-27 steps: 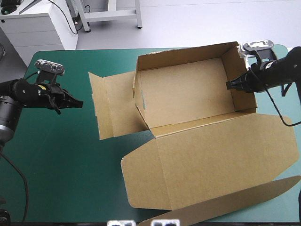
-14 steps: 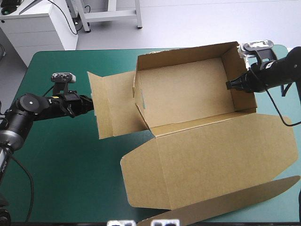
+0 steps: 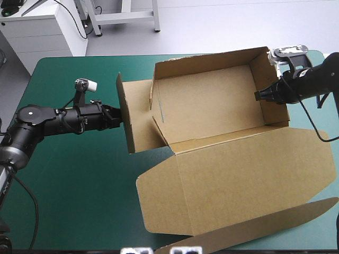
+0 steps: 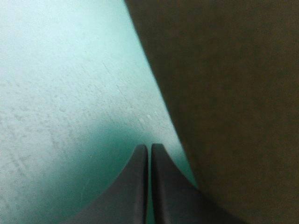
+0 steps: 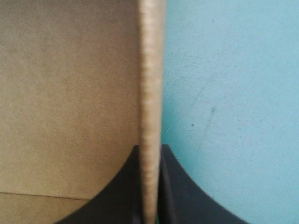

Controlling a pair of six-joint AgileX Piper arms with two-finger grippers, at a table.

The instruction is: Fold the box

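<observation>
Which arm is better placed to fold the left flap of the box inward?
Left. The left end effector, shut, is at the outside of the raised left flap; the right end effector holds the right wall of the box, far from it.

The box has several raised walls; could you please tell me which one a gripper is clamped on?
The right end wall: the right gripper pinches its top edge. The left gripper, shut, only presses the left flap.
</observation>
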